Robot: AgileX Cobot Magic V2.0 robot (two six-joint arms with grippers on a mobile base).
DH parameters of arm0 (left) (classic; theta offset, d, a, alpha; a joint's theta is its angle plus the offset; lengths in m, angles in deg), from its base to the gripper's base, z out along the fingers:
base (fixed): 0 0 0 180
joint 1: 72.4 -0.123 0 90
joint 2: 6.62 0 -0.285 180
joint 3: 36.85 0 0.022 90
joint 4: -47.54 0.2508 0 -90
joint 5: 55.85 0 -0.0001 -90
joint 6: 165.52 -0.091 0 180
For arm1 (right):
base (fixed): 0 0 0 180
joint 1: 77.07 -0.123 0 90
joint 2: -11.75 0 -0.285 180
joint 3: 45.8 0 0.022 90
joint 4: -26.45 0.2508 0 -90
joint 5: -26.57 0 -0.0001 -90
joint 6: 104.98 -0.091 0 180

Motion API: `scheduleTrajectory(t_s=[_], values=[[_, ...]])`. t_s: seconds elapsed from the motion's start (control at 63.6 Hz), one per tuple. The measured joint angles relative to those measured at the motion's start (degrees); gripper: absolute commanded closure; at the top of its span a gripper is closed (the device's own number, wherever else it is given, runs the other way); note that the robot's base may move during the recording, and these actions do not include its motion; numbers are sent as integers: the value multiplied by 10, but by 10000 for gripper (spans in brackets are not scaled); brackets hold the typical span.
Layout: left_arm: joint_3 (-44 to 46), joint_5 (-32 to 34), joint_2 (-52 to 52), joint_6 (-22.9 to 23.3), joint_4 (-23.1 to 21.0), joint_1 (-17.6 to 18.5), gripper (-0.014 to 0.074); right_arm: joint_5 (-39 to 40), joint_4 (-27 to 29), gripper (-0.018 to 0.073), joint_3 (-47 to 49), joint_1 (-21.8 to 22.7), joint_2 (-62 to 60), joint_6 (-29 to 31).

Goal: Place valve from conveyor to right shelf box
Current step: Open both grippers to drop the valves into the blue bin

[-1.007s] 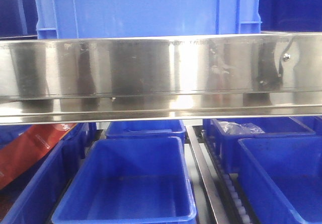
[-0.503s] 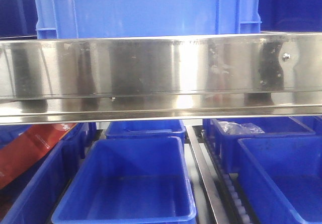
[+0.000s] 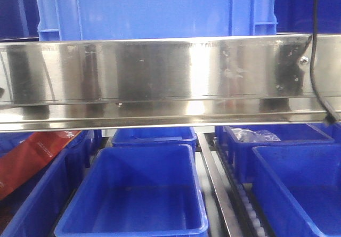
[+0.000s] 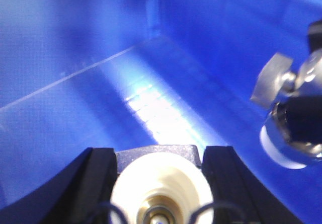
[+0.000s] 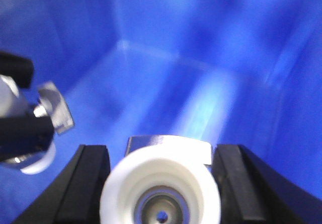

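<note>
My left gripper (image 4: 161, 156) is shut on a valve (image 4: 161, 189), a metal body with a cream-white end cap facing the camera. My right gripper (image 5: 161, 151) is shut on a second valve (image 5: 161, 194) with a white cap. Both are held above the floor of a blue box (image 4: 75, 43), also in the right wrist view (image 5: 201, 48). Each wrist view shows the other arm's valve: at the right (image 4: 292, 108) and at the left (image 5: 30, 128), with a silver butterfly handle. The conveyor is partly in view between the lower blue boxes in the front view. Neither gripper shows in the front view.
The front view faces a shelf with a stainless steel rail (image 3: 160, 77), a light blue crate (image 3: 154, 8) above it, and blue boxes below at the middle (image 3: 138, 194) and right (image 3: 298, 189). A red packet (image 3: 32, 160) lies at left. A black cable (image 3: 315, 50) hangs at right.
A black cable has come into the front view at the upper right, hanging across the steel rail. The shelf and boxes have not moved.
</note>
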Motion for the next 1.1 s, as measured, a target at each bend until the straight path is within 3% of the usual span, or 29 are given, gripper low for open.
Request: scheduleTrajectory(t_s=[0.094,0.252,0.346,0.425,0.566,0.661,0.912,0.991,1.101], values=[[1,-5,0,0,0,0,245,-4,0,329,0,0,3,0],[4,-10,0,0,1,0,-10,-7,0,95,1,0,3,0],[5,-20,0,0,5,0,-9,-7,0,25,3,0,0,0],[6,-28,0,0,8,0,0,-7,1,21,5,0,-4,0],[31,-60,-5,0,10,0,42,-8,1,34,5,0,-29,0],[56,-87,-20,0,10,0,115,-8,1,127,5,0,-62,0],[106,-143,-97,0,14,-3,571,-9,-13,720,7,7,-157,1],[109,-151,-126,0,24,-6,701,-18,-27,717,7,7,-185,1],[110,-172,-158,23,46,-16,707,-50,-41,718,7,14,-216,-2]])
